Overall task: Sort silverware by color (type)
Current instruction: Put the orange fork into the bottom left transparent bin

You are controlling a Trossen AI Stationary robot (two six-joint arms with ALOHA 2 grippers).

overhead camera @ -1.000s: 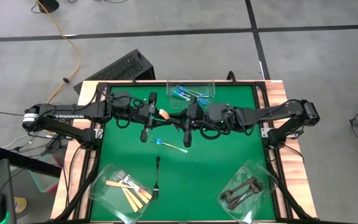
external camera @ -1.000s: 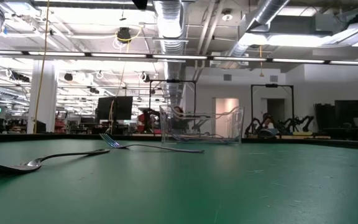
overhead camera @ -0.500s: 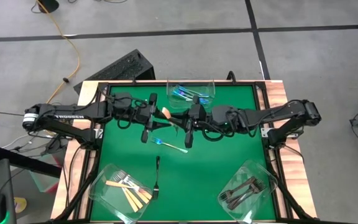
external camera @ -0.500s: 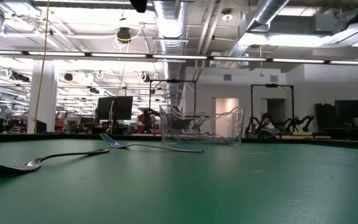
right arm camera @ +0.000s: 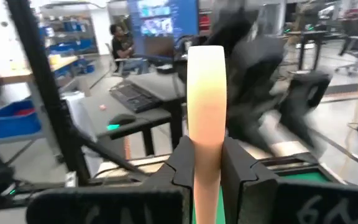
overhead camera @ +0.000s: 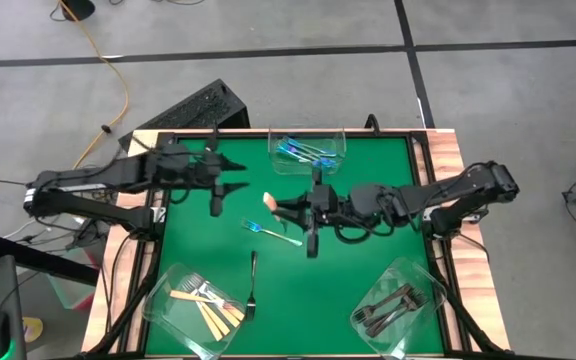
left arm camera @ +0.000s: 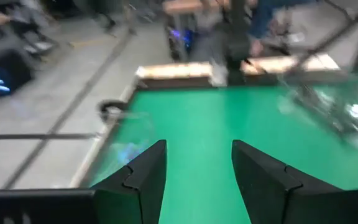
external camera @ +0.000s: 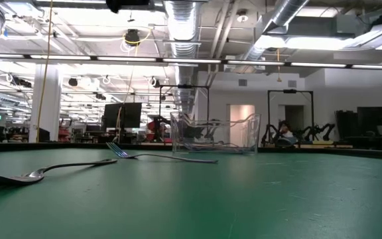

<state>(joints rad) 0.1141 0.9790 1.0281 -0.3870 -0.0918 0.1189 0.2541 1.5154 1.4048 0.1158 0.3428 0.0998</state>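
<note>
My right gripper (overhead camera: 292, 208) hovers over the table's middle, shut on a cream-handled fork (right arm camera: 207, 93) whose handle sticks out past the fingertips. My left gripper (overhead camera: 236, 180) stands open and empty over the far left, well apart from the fork (left arm camera: 197, 174). A blue-handled fork (overhead camera: 274, 234) lies flat on the mat below the right gripper. A dark fork (overhead camera: 253, 285) lies flat nearer the front. My right gripper pinches the cream handle (right arm camera: 207, 163) between its two fingers, partway along it. The fingers point roughly level toward the table's left, and the handle's free end (overhead camera: 268, 200) juts out beyond them. The fork is lifted clear of the mat; its metal end shows below the fingers.
A clear tub (overhead camera: 308, 150) with blue forks stands at the far edge. Another tub (overhead camera: 198, 305) with cream-handled forks sits at the near left. A third (overhead camera: 393, 305) with dark forks sits at the near right. A wooden rim (overhead camera: 438, 150) frames the mat.
My left gripper has opened, let go of the cream-handled fork and drawn back toward the table's left edge. My right gripper keeps the fork and has carried it a little toward the near edge, still clear of the mat.
</note>
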